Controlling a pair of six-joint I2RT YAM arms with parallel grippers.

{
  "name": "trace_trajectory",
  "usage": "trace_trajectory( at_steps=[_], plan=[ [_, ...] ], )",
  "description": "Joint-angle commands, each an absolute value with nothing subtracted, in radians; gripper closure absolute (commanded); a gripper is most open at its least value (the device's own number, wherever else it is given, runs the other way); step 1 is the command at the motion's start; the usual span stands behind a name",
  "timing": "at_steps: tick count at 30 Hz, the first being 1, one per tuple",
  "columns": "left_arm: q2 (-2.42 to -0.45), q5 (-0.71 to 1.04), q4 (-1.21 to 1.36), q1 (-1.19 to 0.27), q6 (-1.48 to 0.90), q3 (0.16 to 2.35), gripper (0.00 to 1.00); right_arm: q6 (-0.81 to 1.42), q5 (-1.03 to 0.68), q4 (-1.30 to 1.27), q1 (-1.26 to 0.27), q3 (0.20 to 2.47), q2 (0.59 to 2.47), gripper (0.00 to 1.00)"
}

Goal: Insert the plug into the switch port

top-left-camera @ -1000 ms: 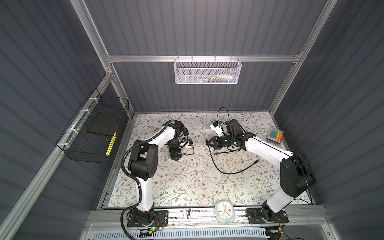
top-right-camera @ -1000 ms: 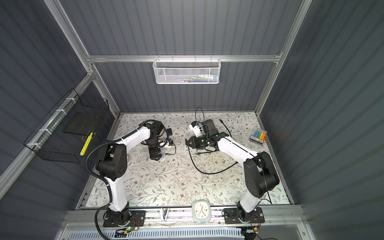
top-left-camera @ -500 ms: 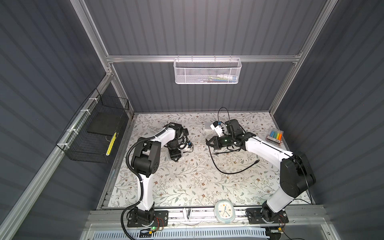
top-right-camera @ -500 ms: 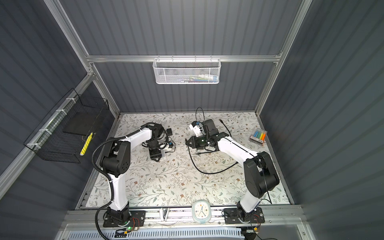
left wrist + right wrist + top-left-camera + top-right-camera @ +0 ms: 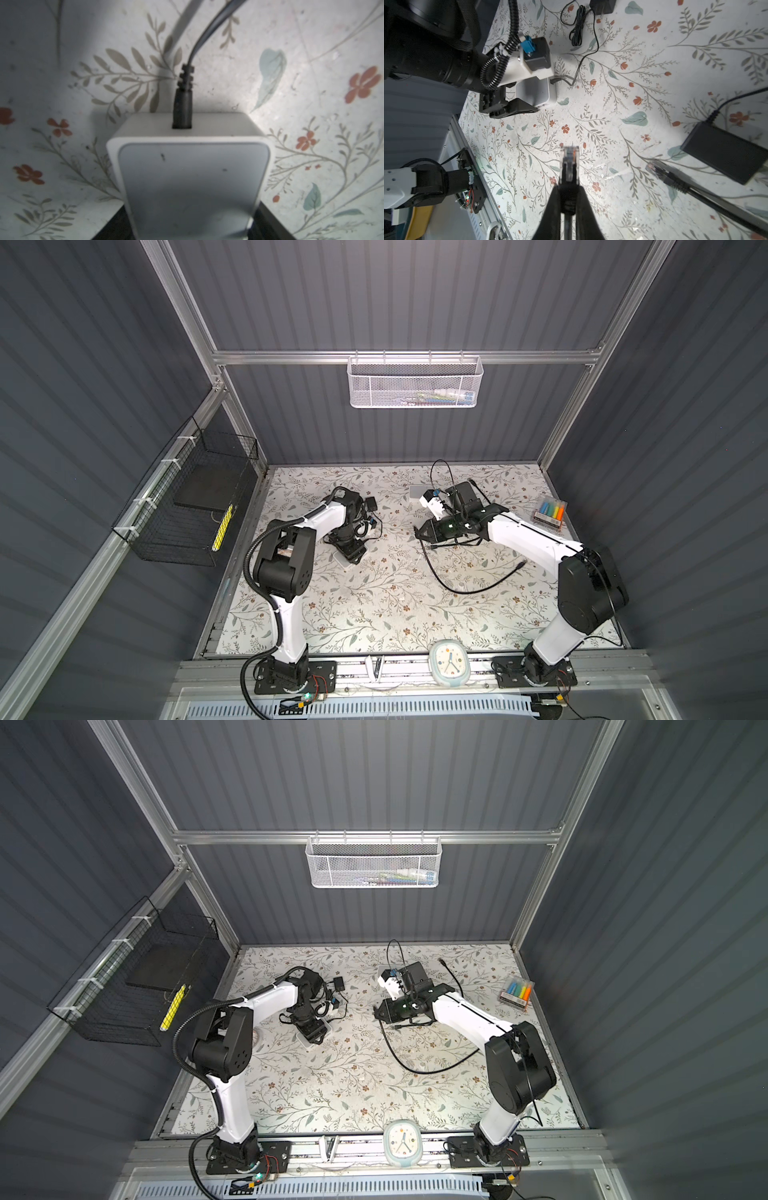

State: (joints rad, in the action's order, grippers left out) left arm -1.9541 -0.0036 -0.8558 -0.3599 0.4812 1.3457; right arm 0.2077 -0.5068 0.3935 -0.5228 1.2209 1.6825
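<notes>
Floral-printed matting covers the table (image 5: 374,614), and the two arms work on its far half with a clear gap between them. The left gripper (image 5: 351,553) lies low on the mat with its jaws pressed against opposite sides of the white switch (image 5: 193,176), pinning it flat. A black power lead (image 5: 182,108) is already seated in the switch's one face that the left wrist view shows. The right gripper (image 5: 569,187) is clamped on the boot of the clear network plug (image 5: 569,162), which points ahead towards the switch (image 5: 535,91), well apart from it. The plug's black cable (image 5: 457,589) trails in a loose loop across the mat.

The step in hand looks like the carry-over to the port. To do it well, the plug should arrive square to the port face with its latch on the matching side, at port height, and then go straight in while the left jaws brace the box against the push. The trailing cable needs slack so that it does not twist the plug. Which face carries the network ports I cannot tell.

No brand, label or writing on any of these is readable.
</notes>
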Motion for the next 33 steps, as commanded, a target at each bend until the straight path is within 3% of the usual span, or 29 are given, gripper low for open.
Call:
trace_trajectory(
  at_steps=[1,2,3,8,19,25,29,33],
  plan=[
    [-1.925,0.097,-0.758,-0.370,0.365,1.248,0.32,0.155,-0.415,0.503,-0.557,1.259,1.716,1.00],
    [-1.911,0.118,-0.750,-0.369,0.360,1.241,0.10,0.157,-0.405,0.510,-0.564,1.259,1.717,1.00],
    [-1.896,0.129,-0.740,-0.370,0.349,1.238,0.00,0.161,-0.398,0.518,-0.573,1.257,1.720,1.00],
    [-1.812,0.131,-0.705,-0.371,0.298,1.231,0.00,0.166,-0.350,0.558,-0.604,1.239,1.708,1.00],
    [-1.378,0.075,-0.459,-0.324,0.097,1.107,0.00,0.064,-0.123,0.767,-0.656,1.362,1.765,1.00],
    [-1.422,0.305,-0.294,-0.117,-0.114,0.971,0.00,0.029,-0.095,0.816,-0.757,1.484,1.895,1.00],
    [-1.481,0.364,-0.171,-0.095,-0.198,0.904,0.01,0.027,-0.089,0.839,-0.812,1.568,1.975,1.00],
    [-1.545,0.379,-0.175,-0.073,-0.189,0.919,0.18,0.046,-0.102,0.830,-0.862,1.619,2.026,1.00]
  ],
)
